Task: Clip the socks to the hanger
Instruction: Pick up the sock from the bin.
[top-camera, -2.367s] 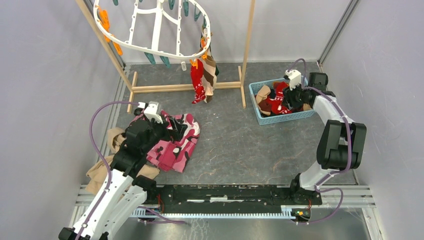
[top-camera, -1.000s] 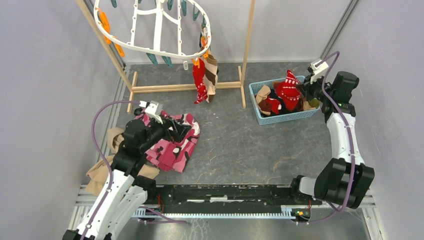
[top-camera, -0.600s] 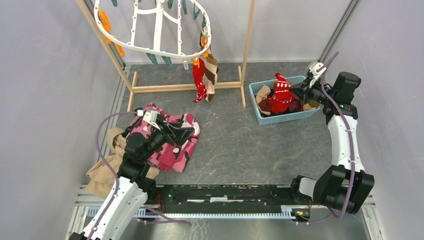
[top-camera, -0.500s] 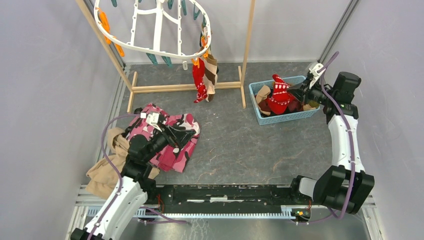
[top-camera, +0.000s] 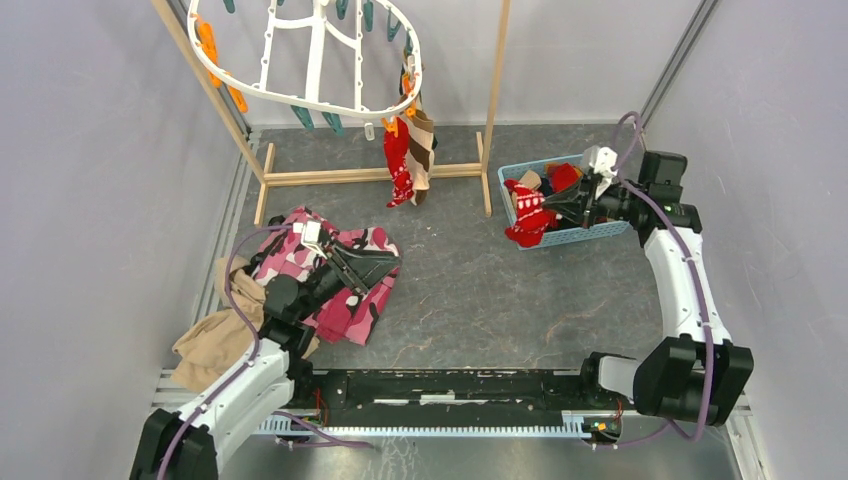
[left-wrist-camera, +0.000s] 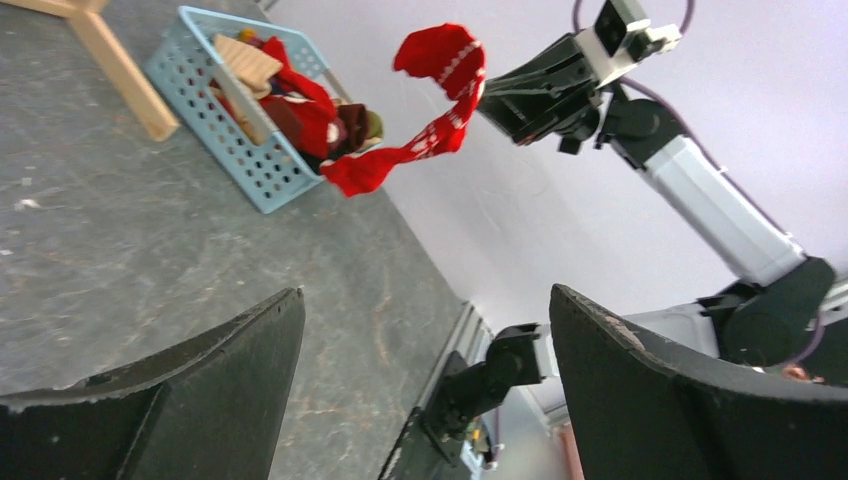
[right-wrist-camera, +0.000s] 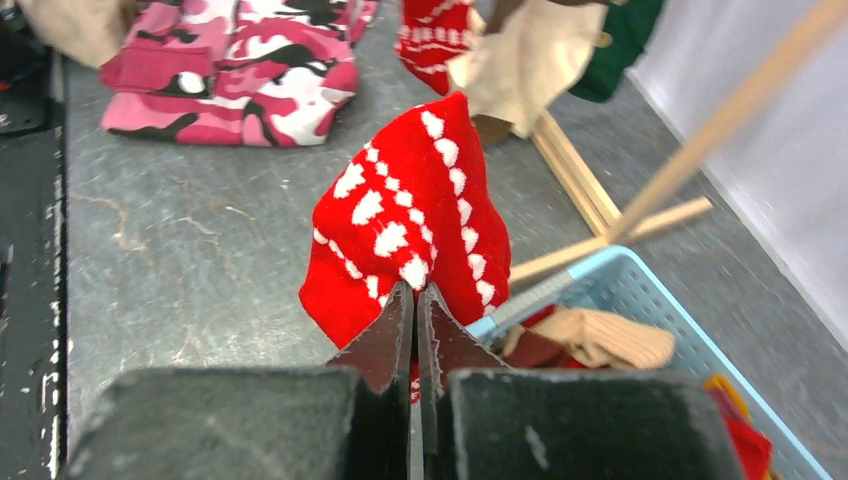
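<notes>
Tan cloth (top-camera: 205, 345) lies bunched at the desk's left edge, with the pink camouflage garment (top-camera: 330, 275) beside it. The left gripper (top-camera: 385, 270) hovers over that garment, jaws wide apart and holding nothing. Further back, the hanger (top-camera: 300, 60) hangs from the wooden stand (top-camera: 495, 100), with a few socks (top-camera: 405, 160) already clipped at its right rim. To the right, the right gripper (top-camera: 560, 207) is pinched tight on a red sock with white pattern (top-camera: 527, 215), which dangles over the near-left corner of the blue basket (top-camera: 600, 232). The grip looks to take only a thin fold. On the way to the hanger, the loose end could snag the basket rim or the stand's post and pull free.
</notes>
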